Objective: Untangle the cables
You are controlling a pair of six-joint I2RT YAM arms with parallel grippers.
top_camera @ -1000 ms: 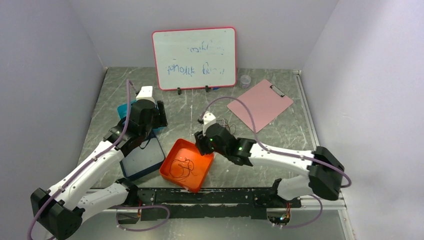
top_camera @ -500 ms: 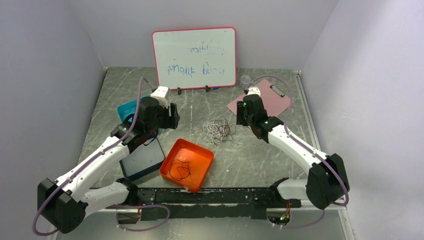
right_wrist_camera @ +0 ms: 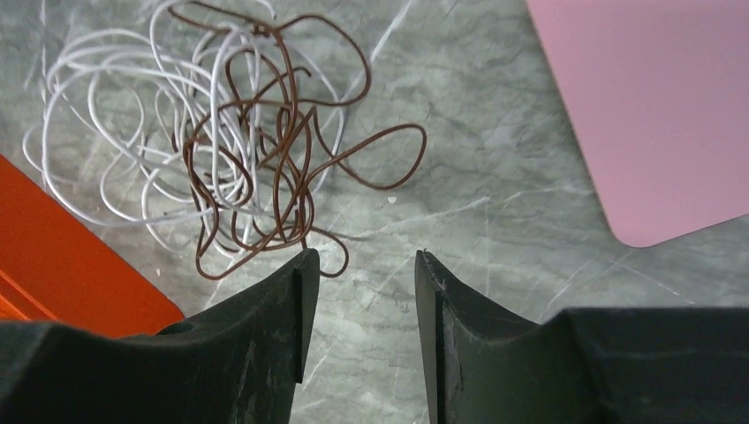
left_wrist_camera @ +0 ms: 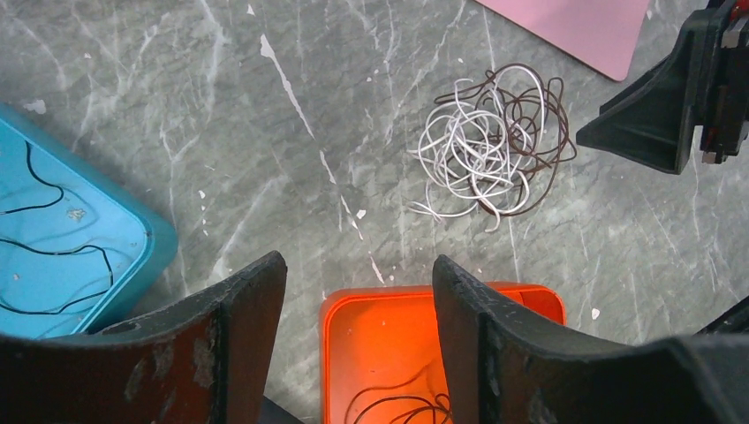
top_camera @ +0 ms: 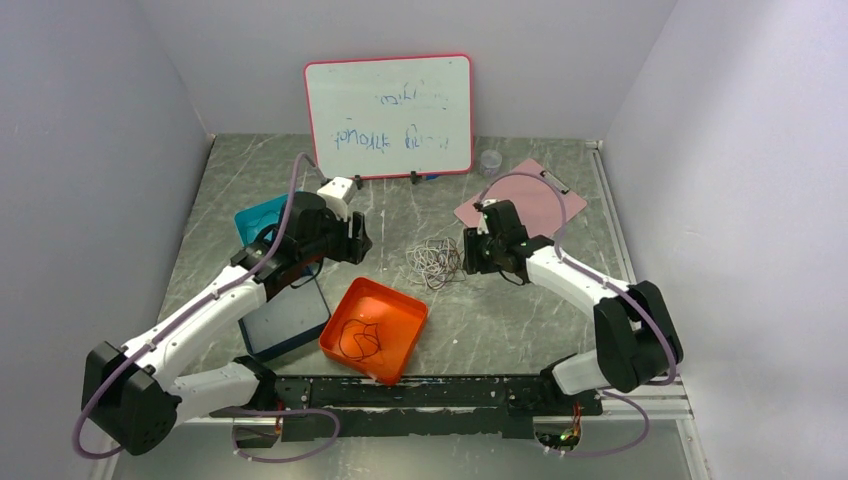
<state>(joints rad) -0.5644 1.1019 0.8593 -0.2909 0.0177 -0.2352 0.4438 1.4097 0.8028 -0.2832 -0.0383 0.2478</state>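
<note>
The cables lie in one loose heap of white and brown loops near the middle of the bench, between the two grippers and touching neither. Which strand passes over which is hard to follow, even in the close right wrist view. The left gripper hangs to the left of the heap, its jaws well apart with nothing in them. The right gripper sits just beside the heap's right side, its jaws parted less widely and also bare. From above, both sets of fingers are too small to read. An orange tray stands toward the near edge with a black cable curled inside. The left wrist view cuts the tray off at the bottom and hides part of it behind the fingers. A blue tray by the left edge is mostly covered by the left arm from above, and thin black strands show in it. A dark flat panel beside the orange tray is partly under that arm. At the far edge stands a whiteboard with writing too faint to read. A pink clipboard lies toward the far right corner.
</note>
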